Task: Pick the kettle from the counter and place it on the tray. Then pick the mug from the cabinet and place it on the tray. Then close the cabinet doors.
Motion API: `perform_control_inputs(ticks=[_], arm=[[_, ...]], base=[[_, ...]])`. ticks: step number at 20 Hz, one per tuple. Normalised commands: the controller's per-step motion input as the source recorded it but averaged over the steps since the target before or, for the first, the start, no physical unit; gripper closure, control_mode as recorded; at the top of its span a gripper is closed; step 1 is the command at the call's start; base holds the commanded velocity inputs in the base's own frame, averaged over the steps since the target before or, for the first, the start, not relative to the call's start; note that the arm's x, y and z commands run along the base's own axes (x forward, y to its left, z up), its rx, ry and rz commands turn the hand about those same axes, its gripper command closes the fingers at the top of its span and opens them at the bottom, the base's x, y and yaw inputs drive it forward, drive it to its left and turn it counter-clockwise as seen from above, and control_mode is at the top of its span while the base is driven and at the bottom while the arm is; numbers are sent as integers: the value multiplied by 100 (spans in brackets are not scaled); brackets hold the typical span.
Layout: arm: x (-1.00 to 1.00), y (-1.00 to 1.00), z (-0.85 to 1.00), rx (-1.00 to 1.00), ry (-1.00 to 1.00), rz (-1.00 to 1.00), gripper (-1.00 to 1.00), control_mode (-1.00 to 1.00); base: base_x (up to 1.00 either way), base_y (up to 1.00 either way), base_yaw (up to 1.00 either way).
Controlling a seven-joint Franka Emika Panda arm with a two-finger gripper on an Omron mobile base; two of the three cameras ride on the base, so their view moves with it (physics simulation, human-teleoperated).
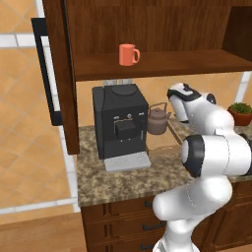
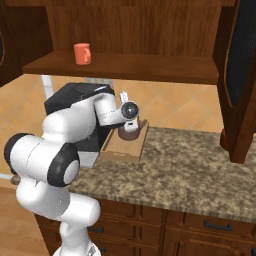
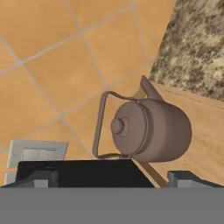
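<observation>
The brown-grey kettle [image 1: 157, 119] [image 3: 151, 129] stands upright on the far end of the light-wood tray [image 2: 125, 145] [image 3: 205, 140], close to the tiled wall. In the right base view the hand half hides the kettle [image 2: 129, 134]. My gripper [image 1: 172, 94] [image 2: 125, 100] [image 3: 113, 179] hovers just above and beside it, open, with its fingertips [image 3: 41, 179] wide apart and nothing between them. The orange-red mug [image 1: 128, 54] [image 2: 82, 53] sits on the cabinet shelf [image 1: 162, 63]. Both cabinet doors [image 1: 59, 74] [image 2: 240, 75] stand open.
A large black coffee machine [image 1: 120, 123] [image 2: 75, 97] stands on the granite counter [image 1: 123, 179] just left of the tray. A potted plant [image 1: 241, 113] sits at the counter's far right. The open doors jut out on both sides of the arm.
</observation>
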Motion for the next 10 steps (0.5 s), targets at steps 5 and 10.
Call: perform_control_inputs(ticks=[5, 10], arm=[[-86, 2, 63, -7, -7, 1, -100, -100], [-92, 12, 57, -16, -2, 11, -100, -100]], base=[[0, 0, 0], [0, 0, 0]])
